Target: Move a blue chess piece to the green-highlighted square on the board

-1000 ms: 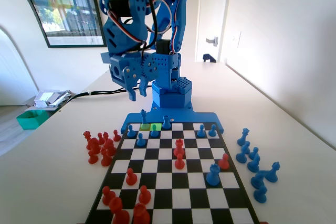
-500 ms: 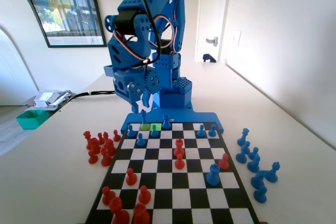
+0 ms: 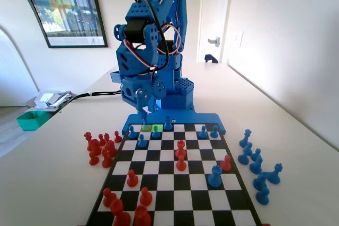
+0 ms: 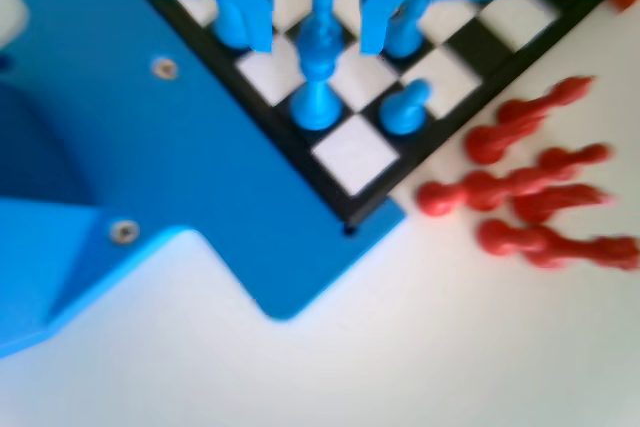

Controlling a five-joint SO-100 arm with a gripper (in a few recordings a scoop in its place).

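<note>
The gripper (image 4: 317,7) hangs with jaws apart directly above the upright blue piece (image 4: 318,72), whose tip sits between them, on the board (image 3: 175,183) just left of the green square (image 3: 157,128) in the fixed view.

Off the board's left edge in my fixed view, a cluster of red pieces (image 3: 100,149); captured blue pieces (image 3: 257,165) off the right. Green tray (image 3: 33,119) far left. Framed picture (image 3: 66,6) on wall.
</note>
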